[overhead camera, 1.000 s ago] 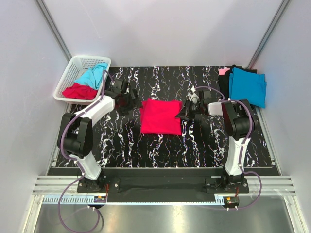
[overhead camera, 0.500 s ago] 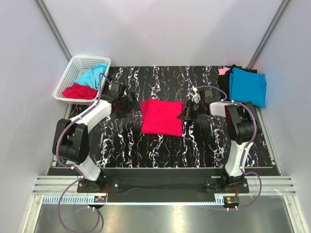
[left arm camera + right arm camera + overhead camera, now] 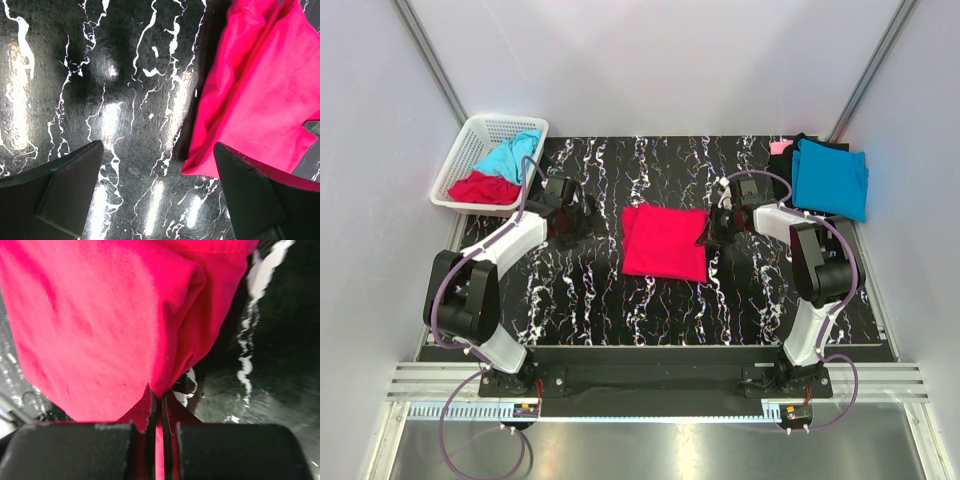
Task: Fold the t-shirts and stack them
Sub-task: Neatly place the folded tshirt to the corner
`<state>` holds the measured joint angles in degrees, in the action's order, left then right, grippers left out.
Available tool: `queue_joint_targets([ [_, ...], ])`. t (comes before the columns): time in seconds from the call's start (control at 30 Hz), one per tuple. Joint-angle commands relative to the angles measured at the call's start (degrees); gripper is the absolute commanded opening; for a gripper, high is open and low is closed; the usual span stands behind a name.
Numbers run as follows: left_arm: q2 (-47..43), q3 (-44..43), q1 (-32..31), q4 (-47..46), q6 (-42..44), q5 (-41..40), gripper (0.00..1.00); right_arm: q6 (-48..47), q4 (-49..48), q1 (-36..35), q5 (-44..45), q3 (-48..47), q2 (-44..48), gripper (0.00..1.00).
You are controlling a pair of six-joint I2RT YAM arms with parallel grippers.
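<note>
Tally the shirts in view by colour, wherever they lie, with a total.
Red: 2, the folded red shirt and the crumpled red shirt
Turquoise: 2, the crumpled turquoise shirt and the folded turquoise shirt
Black: 1, the black shirt
Pink: 1, the pink shirt
Total: 6 in view

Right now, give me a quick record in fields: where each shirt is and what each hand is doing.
Centre: folded crimson red cloth t-shirt on black marbled table
Right hand: shut on its right edge
Left hand: open, empty, by its left edge
White plastic lattice basket: far left, holds turquoise shirt, red shirt
Far-right stack: turquoise blue shirt on top, black shirt, pink shirt beneath
</note>
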<state>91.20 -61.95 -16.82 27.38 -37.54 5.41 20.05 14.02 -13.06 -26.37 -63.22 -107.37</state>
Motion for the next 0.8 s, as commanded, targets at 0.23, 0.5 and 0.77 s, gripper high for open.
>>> queue_joint_targets([
  [0.23, -2.69, 0.61, 0.30, -1.36, 0.01, 0.39, 0.99, -6.60, 12.51, -0.74, 15.55, -19.28, -0.82, 0.00],
  [0.5, -2.96, 0.69, 0.30, -1.27, 0.45, 1.62, 0.99, -11.17, 20.42, -0.57, 25.20, -33.09, -6.87, 0.00],
  [0.77, -4.53, 0.96, 0.30, -0.75, 0.36, 3.03, 0.99, -11.35, 28.25, 2.07, 35.94, -49.71, -12.77, 0.00],
])
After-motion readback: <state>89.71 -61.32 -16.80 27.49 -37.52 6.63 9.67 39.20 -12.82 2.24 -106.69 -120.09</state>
